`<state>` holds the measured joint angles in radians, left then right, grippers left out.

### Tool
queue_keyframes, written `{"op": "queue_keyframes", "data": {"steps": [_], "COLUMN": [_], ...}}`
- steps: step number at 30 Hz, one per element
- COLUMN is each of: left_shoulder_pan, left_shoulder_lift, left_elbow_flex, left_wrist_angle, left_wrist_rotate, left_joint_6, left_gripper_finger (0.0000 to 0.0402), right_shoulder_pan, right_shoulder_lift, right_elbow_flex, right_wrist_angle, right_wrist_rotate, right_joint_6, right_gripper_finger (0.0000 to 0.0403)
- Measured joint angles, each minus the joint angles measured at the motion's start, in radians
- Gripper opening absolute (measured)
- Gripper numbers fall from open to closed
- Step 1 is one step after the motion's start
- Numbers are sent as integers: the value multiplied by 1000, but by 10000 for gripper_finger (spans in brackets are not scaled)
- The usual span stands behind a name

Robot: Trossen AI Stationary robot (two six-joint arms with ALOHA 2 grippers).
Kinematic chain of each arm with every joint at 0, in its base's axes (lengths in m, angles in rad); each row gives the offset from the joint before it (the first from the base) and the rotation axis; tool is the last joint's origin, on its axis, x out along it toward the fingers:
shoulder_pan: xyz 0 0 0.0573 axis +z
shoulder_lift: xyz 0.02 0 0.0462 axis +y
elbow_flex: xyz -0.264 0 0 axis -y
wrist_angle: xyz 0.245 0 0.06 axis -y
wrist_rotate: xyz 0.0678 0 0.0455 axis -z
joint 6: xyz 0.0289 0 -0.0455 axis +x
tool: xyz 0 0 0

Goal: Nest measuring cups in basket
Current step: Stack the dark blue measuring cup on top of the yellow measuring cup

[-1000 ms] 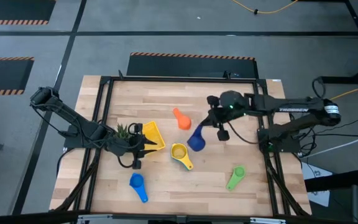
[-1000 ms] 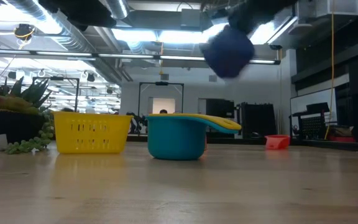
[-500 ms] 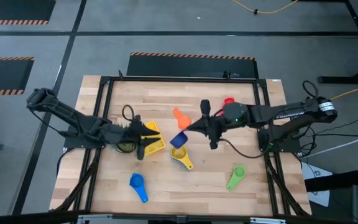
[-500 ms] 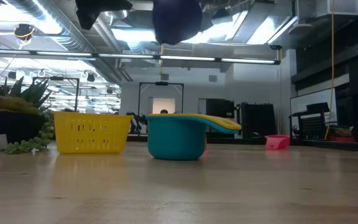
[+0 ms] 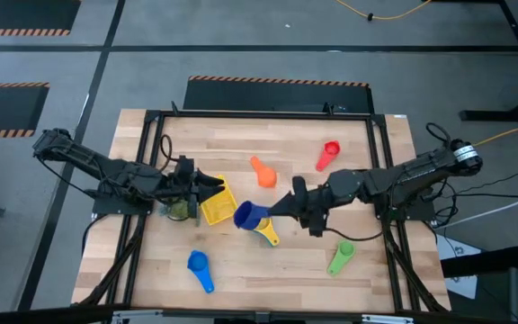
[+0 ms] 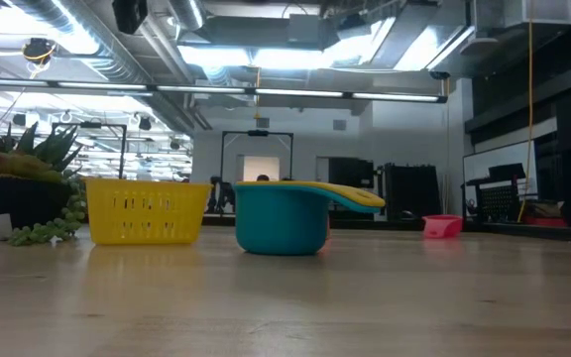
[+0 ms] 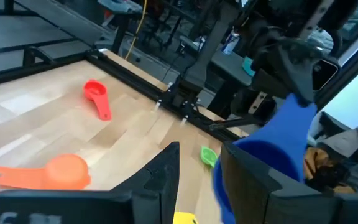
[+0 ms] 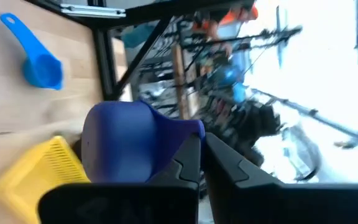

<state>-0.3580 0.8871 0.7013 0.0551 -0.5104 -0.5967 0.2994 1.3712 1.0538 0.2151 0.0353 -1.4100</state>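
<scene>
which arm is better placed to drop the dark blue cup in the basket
The right. Its tool already grips the dark blue measuring cup by the handle, carried right beside the yellow basket. The left tool sits at the basket's other side, open and empty.

My right hand (image 5: 272,211) hangs mid-counter (image 5: 367,180) w/ a cup (image 5: 249,215) pinched by its handle, just right of the basket (image 5: 216,202), above another cup (image 5: 262,227). My left hand (image 5: 207,185) sits at the basket's left edge, plant (image 5: 178,207) beside it. Other cups: one (image 5: 261,171) behind centre, one (image 5: 328,154) back right, one (image 5: 340,256) front right, one (image 5: 199,268) front left.
</scene>
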Motion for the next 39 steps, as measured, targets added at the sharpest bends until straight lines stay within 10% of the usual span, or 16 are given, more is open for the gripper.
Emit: {"op": "queue_keyframes", "data": {"steps": [11, 39], "left_shoulder_pan": [0, -1], "left_shoulder_lift": [5, 122], "left_elbow_flex": [0, -1], "left_wrist_angle": [-1, 153], "left_wrist_rotate": [95, 271], "left_joint_6": [-111, -156], "left_gripper_finger": [111, 111], "right_shoulder_pan": [23, 17], "right_shoulder_lift": [35, 35], "right_elbow_flex": [0, 0], "right_wrist_angle": [157, 154], "right_wrist_rotate": [-46, -81], "right_joint_6": [-200, -114], "right_gripper_finger": [12, 12]}}
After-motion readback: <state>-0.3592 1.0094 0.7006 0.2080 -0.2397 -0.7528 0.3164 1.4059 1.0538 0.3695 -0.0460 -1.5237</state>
